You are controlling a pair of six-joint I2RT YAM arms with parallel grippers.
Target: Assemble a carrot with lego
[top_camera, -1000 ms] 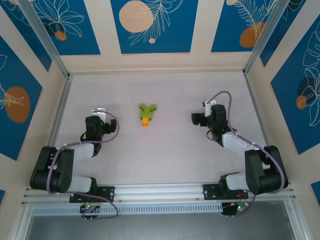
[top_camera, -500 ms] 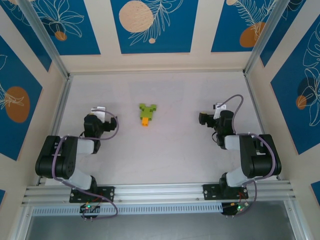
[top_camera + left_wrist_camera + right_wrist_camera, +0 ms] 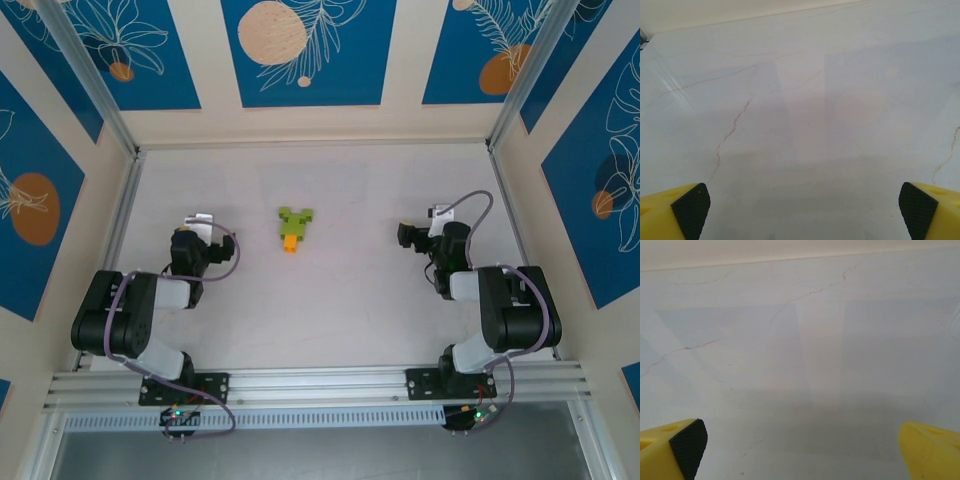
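Both grippers have shifted only slightly over the last second, while the carrot (image 3: 293,227) has not moved. It lies alone on the surface (image 3: 340,310), toward the far middle and well apart from either arm. Its lime-green top (image 3: 296,215) points to the far wall and the orange brick (image 3: 290,242) sits at the near end.

Your left tool (image 3: 804,212) is released, its pads wide apart with bare surface between them. Your right tool (image 3: 807,450) is likewise spread wide and holds nothing.

You can read those empty tools as a sign that assembly is finished, or very nearly. From overhead the bricks are too small for you to judge whether every one is pressed fully home, so check that before calling it done.
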